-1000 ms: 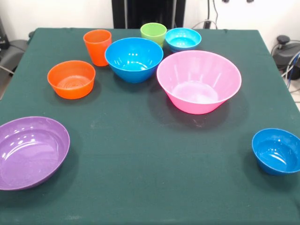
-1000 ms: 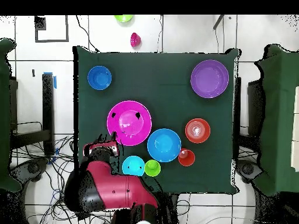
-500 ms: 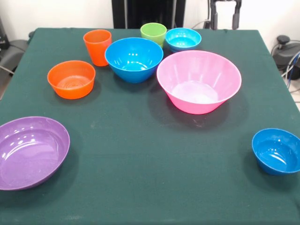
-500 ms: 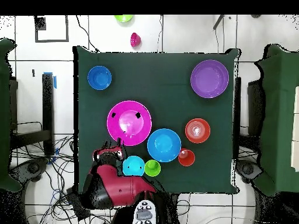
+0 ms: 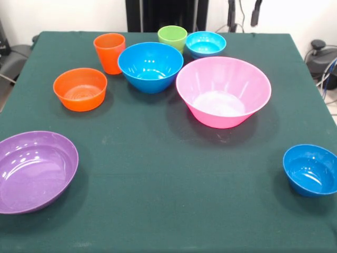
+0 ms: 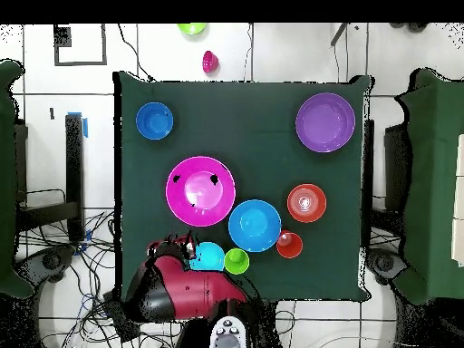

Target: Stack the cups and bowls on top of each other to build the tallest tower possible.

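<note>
**Eight glossy vessels spread out on the green cloth, none stacked**

The table [image 5: 158, 174] is covered in a dark green, matte cloth. On it stand smooth, shiny plastic pieces, all upright and apart from one another, so no tower exists. The pink bowl [image 5: 223, 91] is the largest, deep with flaring walls, near the middle. Just beside it sits the medium blue bowl [image 5: 150, 66], rounder and steeper. The purple bowl [image 5: 34, 171] is wide and shallow, alone at a corner. The small orange bowl [image 5: 80, 88] shows faint concentric rings on its floor. The dark blue bowl [image 5: 310, 169] stands well apart at the opposite edge. The cyan bowl [image 5: 205, 44] and the lime green cup [image 5: 172, 37] are close neighbours at the far side; the orange cup [image 5: 109, 52] is a tapered tumbler, beside the medium blue bowl.

The gripper [image 5: 243, 11] shows at the top edge of the front view as two dark fingers with a clear gap between them, spread and carrying nothing. It hangs above the table's far edge, near the cyan bowl, touching none of the pieces. In the overhead view the red arm [image 6: 181, 288] reaches in beside that bowl.
</note>
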